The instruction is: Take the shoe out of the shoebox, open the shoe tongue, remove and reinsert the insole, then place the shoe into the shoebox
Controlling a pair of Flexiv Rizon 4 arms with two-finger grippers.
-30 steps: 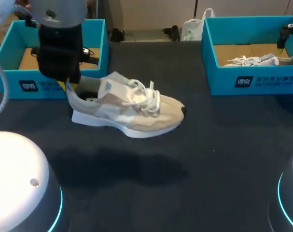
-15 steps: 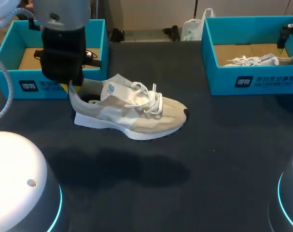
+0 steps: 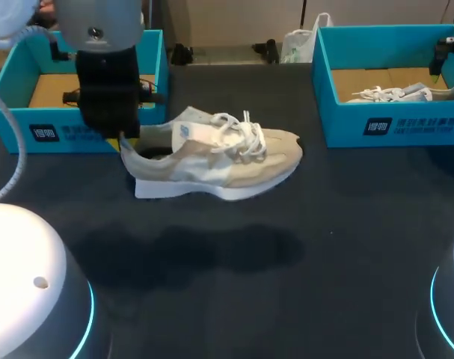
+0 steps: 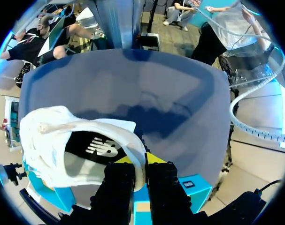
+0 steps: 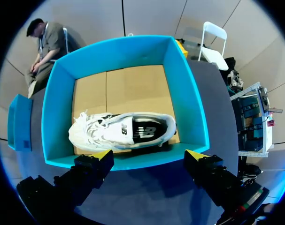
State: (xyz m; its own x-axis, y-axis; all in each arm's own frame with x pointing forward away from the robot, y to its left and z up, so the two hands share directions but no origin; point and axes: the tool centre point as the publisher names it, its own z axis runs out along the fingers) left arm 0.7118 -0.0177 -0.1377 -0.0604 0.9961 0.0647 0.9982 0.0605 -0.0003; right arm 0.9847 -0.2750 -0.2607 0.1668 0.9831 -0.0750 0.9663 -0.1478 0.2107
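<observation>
Left wrist view: the left gripper (image 4: 138, 160) grasps the beige shoe (image 4: 44, 137) by its heel. The right gripper (image 5: 149, 156) hangs spread wide above a shoebox (image 5: 187, 104).

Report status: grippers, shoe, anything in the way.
Left gripper shut on shoe heel, shoe held off table beside left shoebox. Right gripper open above right shoebox, second shoe inside. Nothing blocking seen.
</observation>
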